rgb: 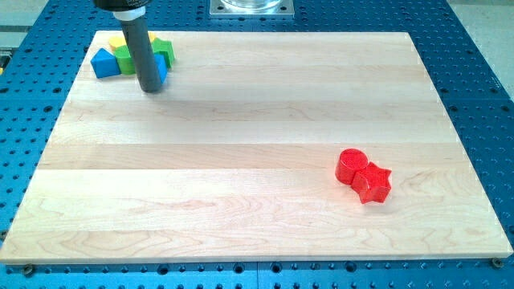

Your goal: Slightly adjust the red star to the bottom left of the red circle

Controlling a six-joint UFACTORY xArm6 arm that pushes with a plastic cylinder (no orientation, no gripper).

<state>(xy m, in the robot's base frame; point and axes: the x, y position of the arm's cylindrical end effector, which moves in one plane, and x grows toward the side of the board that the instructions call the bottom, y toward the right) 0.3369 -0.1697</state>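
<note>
From my station I see my tip point(151, 89) resting on the pale wooden counter point(241, 144) near the view's top left corner, the dark rod rising straight up out of the top of the picture. This rig carries no hand at all, only the rod, so nothing is being held or clamped. The tip sits at the right edge of a small cluster of blocks: a blue triangle-like block point(104, 63) at the cluster's left, a green block point(127, 58) beside it, a yellow block point(117, 41) behind at the top, another green block point(164, 48) to the rod's right, and a blue block point(161, 70) that looks to be touching the rod, though the rod hides much of it and I cannot make out its shape. Well apart from all that, toward the view's lower right, the red circle point(350, 166) stands with the red star point(373, 184) pressed against its lower right side, the two touching. The pair's shared axis runs diagonally from upper left to lower right. The star has no clear long axis; one point seems to aim to the view's right, toward the counter's edge.
</note>
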